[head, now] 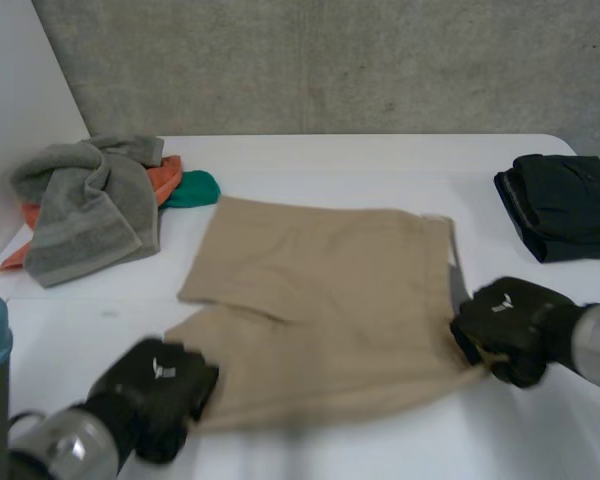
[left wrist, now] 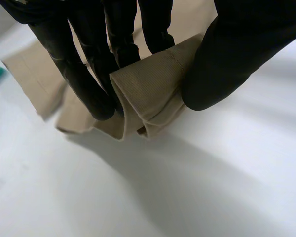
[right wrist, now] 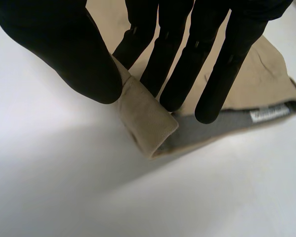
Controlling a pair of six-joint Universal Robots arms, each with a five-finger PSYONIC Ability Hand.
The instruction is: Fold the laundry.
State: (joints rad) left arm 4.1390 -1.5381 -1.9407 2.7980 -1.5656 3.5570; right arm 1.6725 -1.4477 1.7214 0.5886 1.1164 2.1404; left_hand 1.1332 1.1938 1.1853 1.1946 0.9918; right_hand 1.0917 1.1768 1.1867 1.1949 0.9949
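As the left hand (head: 160, 395) pinches the hem corner of the shorts (head: 330, 300) at 7 o'clock, cloth bunched between thumb and fingers (left wrist: 84, 79), the right hand (head: 510, 330) nips the waistband corner at 4 o'clock, thumb against fingers (right wrist: 212, 74). The shorts lie spread at mid-worktop (head: 380, 160). Step in hand, by judgement: seizing the near edge for a first fold. The next move calls for both corners to rise together and travel toward 12 o'clock, landing on the far edge. Towels (head: 85, 205) sit at 10 o'clock and a folded black garment (head: 565, 205) at 2 o'clock.
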